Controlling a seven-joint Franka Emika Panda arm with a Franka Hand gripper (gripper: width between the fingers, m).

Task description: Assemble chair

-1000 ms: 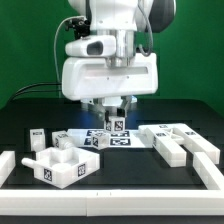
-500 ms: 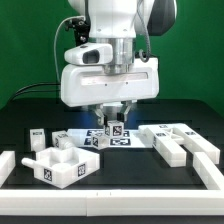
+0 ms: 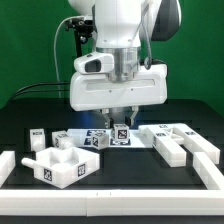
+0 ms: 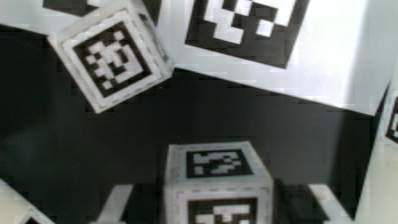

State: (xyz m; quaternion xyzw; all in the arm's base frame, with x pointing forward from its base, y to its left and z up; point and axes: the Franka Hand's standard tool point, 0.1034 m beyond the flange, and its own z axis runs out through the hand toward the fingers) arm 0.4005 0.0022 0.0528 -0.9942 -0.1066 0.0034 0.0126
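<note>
Two small white tagged plastic blocks (image 3: 38, 137) are lying at the exterior view's left, behind one large white tagged chair part (image 3: 62, 167). One two-finger gripper (image 3: 122, 121) is clamping one white tagged square post (image 3: 121, 130) over the marker board (image 3: 97, 141). Two white angular pieces (image 3: 178, 146) are lying right.

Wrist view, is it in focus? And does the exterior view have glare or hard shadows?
Wrist view: soft all over, the tag edges fuzzy on the tagged part in the claw and on the marker board. Exterior view: sharper, evenly lit, no glare on the black table.
</note>
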